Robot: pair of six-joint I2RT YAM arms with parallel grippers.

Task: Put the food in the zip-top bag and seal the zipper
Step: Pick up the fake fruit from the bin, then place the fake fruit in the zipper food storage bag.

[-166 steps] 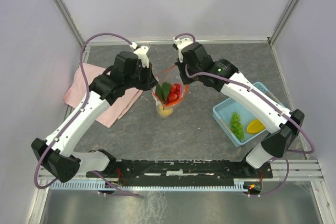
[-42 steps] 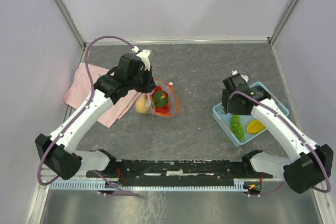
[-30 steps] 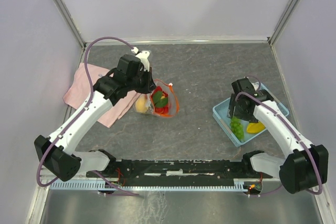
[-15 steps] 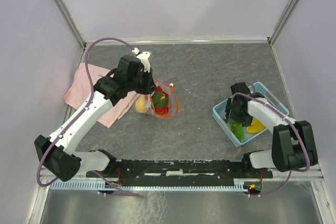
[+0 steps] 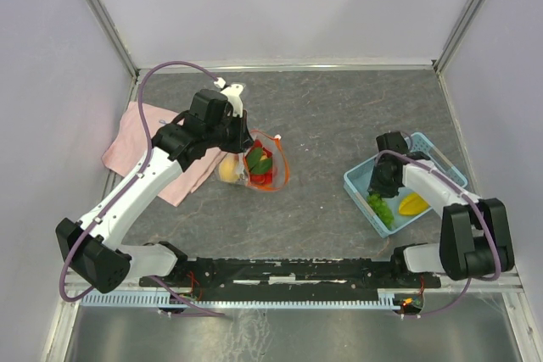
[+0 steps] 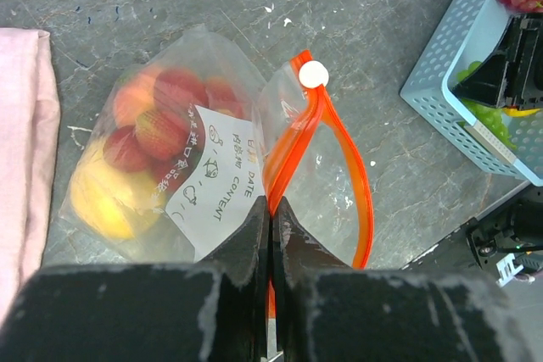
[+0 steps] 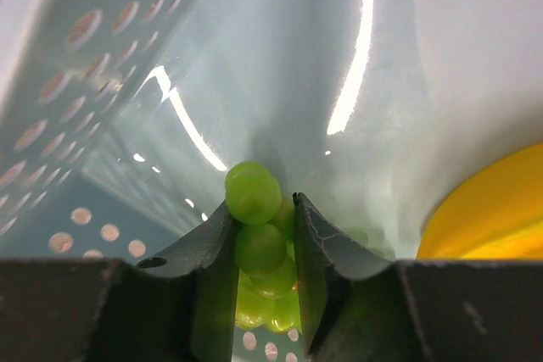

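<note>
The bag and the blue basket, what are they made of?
The bag looks like thin clear plastic: crinkly, shiny, fruit showing through. Its zipper seems a stiffer orange plastic strip. The basket looks like hard, glossy light-blue plastic with rows of holes.

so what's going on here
The left pincer pinches the orange zipper of the bag, whose mouth is open; red and yellow fruit is already inside. The right pincer is down in the blue basket, jaws closing on the green grapes, not yet lifted. A yellow piece lies beside them.
</note>
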